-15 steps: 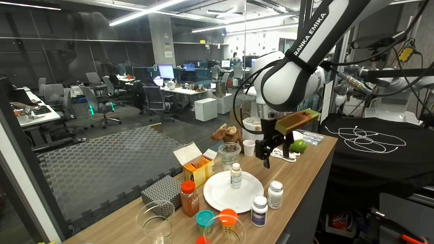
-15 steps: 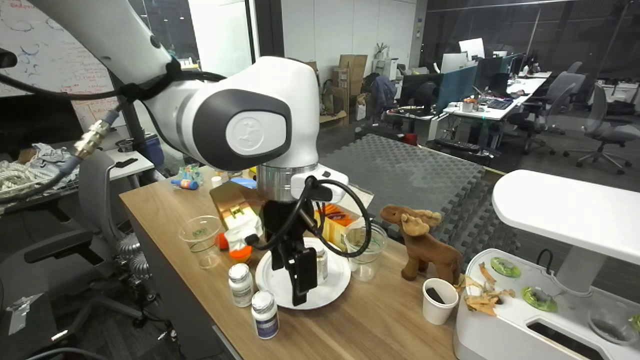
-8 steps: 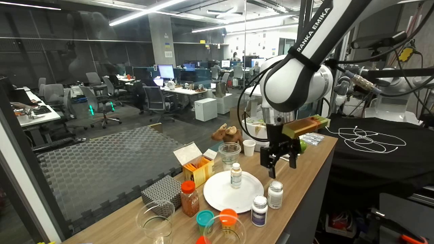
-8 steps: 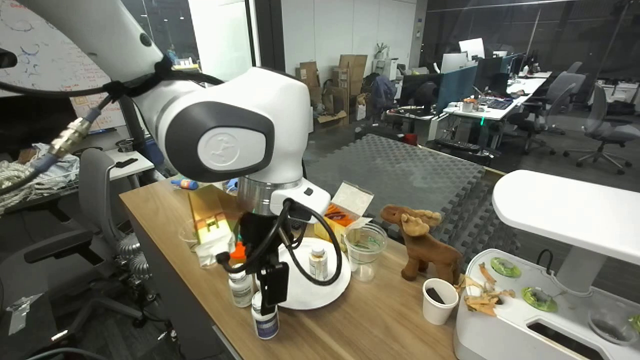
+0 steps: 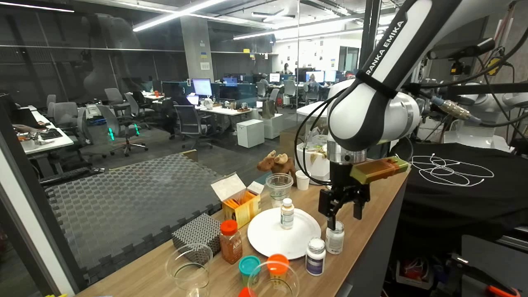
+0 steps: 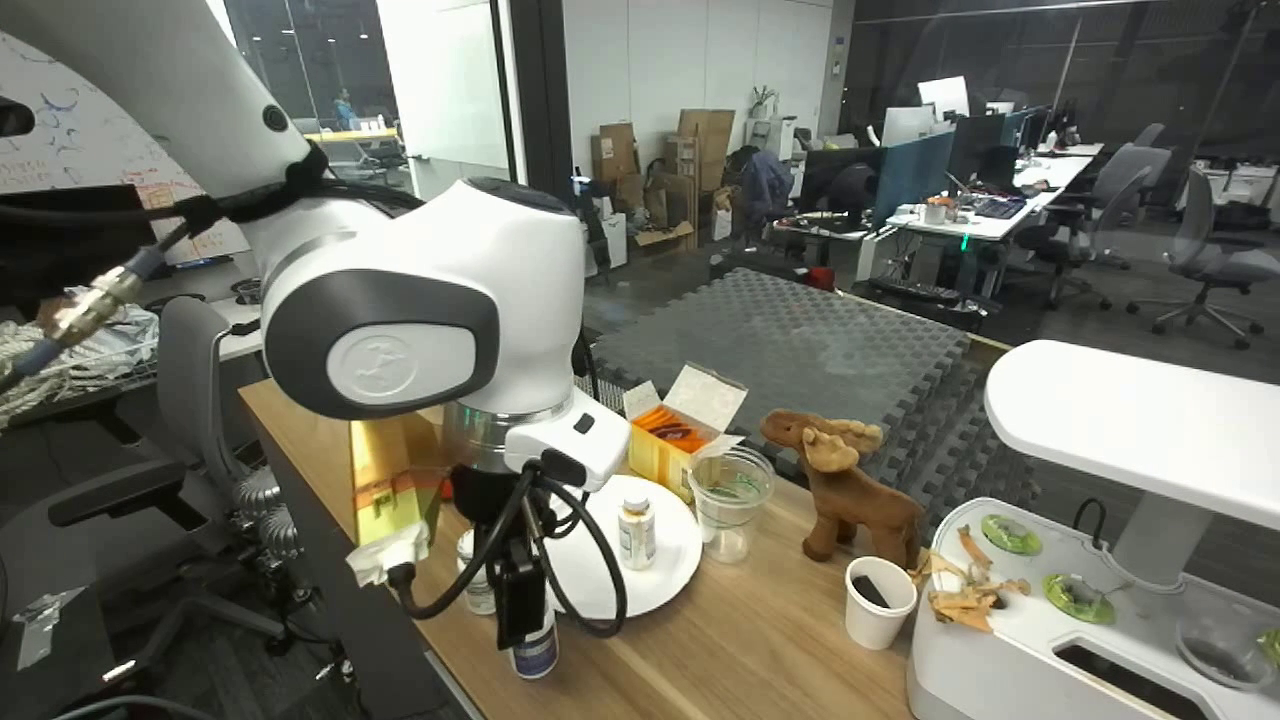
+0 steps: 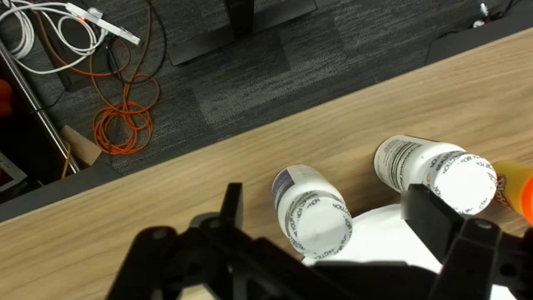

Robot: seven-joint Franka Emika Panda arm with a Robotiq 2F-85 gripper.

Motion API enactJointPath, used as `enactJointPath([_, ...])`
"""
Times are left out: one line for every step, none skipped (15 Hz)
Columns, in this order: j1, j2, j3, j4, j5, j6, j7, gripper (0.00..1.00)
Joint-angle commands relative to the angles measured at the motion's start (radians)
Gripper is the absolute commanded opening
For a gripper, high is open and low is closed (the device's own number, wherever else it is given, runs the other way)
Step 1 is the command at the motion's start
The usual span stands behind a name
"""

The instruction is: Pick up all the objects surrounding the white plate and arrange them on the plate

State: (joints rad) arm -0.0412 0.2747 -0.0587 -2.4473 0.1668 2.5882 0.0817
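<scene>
Arm [image 5: 350,119] lower than before. Exterior view, left to right on bench [image 5: 354,233]: red-capped orange bottle [image 5: 231,245], teal cup [image 5: 248,265], orange cup [image 5: 278,260]; white plate [image 5: 266,243] bearing 1 white-capped bottle [image 5: 287,215]; 2 white bottles [image 5: 315,262] just beside plate, jaws spread near them.

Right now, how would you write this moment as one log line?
Gripper: open, empty | white plate: small bottle on it | two white bottles: upright beside plate
</scene>
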Motion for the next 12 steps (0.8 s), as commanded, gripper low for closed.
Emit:
enactJointPath([-0.021,-0.007,0.034,-0.046,0.064,0.12,-0.029,1.0])
enactJointPath([-0.023,-0.001,0.039,-0.05,0.075,0.148,-0.029,1.0])
enactJointPath([-0.023,0.007,0.043,-0.052,0.084,0.167,-0.026,1.0])
enactJointPath([-0.022,0.016,0.046,-0.052,0.088,0.182,-0.021,1.0])
enactJointPath([-0.021,0.025,0.048,-0.052,0.088,0.196,-0.017,1.0])
enactJointPath([-0.022,0.034,0.052,-0.051,0.089,0.21,-0.018,1.0])
enactJointPath([-0.023,0.043,0.056,-0.052,0.092,0.228,-0.017,1.0])
enactJointPath([-0.025,0.054,0.059,-0.049,0.091,0.24,-0.015,1.0])
enactJointPath([-0.025,0.062,0.061,-0.048,0.089,0.25,-0.013,1.0])
enactJointPath([-0.021,0.067,0.056,-0.048,0.08,0.259,-0.004,0.83])
enactJointPath([-0.018,0.067,0.051,-0.051,0.072,0.267,0.004,0.75])
enactJointPath([-0.016,0.069,0.047,-0.053,0.067,0.276,0.009,0.66])
